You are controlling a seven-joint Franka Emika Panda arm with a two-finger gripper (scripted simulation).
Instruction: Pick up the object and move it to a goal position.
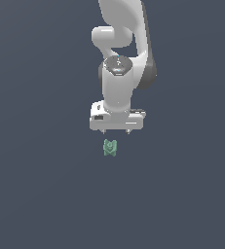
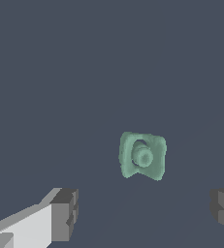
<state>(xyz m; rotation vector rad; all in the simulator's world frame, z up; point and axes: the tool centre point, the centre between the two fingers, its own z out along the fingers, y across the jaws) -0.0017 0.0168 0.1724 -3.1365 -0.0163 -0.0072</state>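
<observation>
The object [image 1: 110,148] is a tiny pale teal-green notched block lying on the dark grey floor. It also shows in the wrist view [image 2: 142,156], with a round knob in its middle. My white gripper [image 1: 116,132] hangs above and slightly behind it, pointing down. Its two fingertips [image 2: 65,214] stand wide apart, with nothing between them. The block lies apart from the fingers, ahead of the gap between them.
The plain dark grey floor [image 1: 36,194] fills both views. The white arm [image 1: 121,48] rises out of the top of the exterior view.
</observation>
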